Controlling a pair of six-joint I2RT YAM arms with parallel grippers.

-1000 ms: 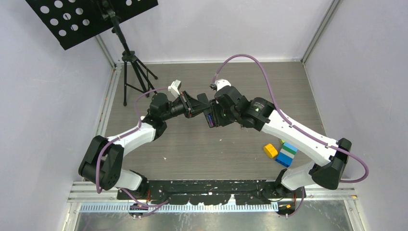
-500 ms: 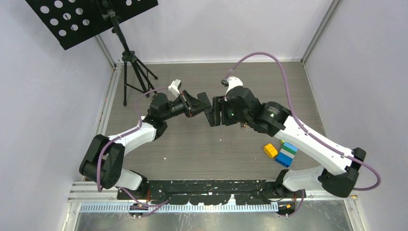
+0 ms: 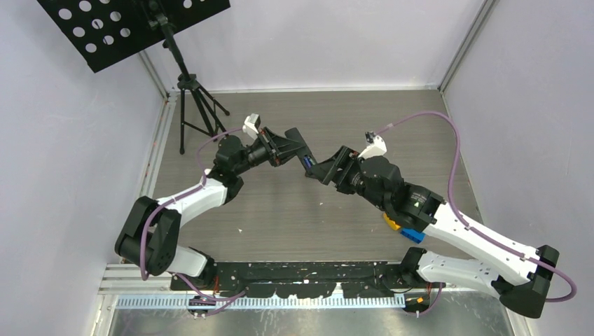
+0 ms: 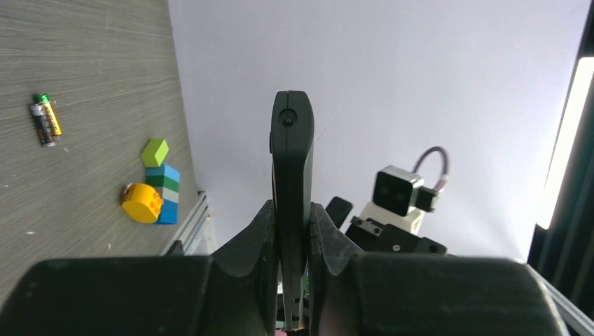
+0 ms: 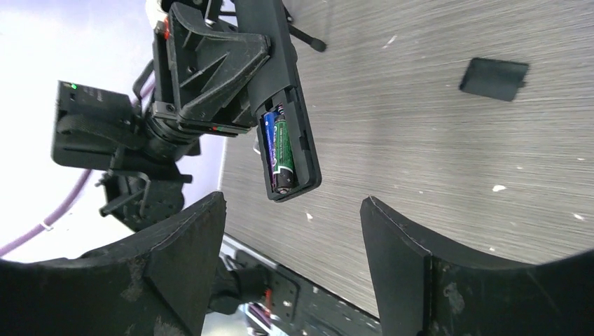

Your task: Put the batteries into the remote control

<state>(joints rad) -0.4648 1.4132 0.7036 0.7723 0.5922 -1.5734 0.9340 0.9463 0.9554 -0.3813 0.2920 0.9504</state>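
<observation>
Two batteries (image 5: pixel 277 148) are seen seated side by side in the open compartment (image 5: pixel 306 164) of the remote control (image 5: pixel 279 77), one purple-blue and one dark green, left of centre in the right wrist view. The remote control is clamped edge-on between the closed fingers of the left gripper (image 4: pixel 292 213), at the middle of the left wrist view.

Compared with a second ago, the right gripper (image 5: pixel 294 210) has turned but stays beside the remote control in the overhead view. Its jaws have been spread wide, with nothing held between them. From this it is judged that a cell has just been released into the compartment and that loading is largely done.

The battery cover (image 5: pixel 494 78) is left lying flat on the table (image 5: pixel 420 140) at the upper right of the right wrist view, well apart from the remote control; fitting it may remain. Two more batteries (image 4: pixel 45 120), one black and one yellow with a green end, are seen at the upper left of the left wrist view, above the toy blocks (image 4: pixel 155 192).

Fine print is visible on the green cell, but no brand or lettering can be read.
</observation>
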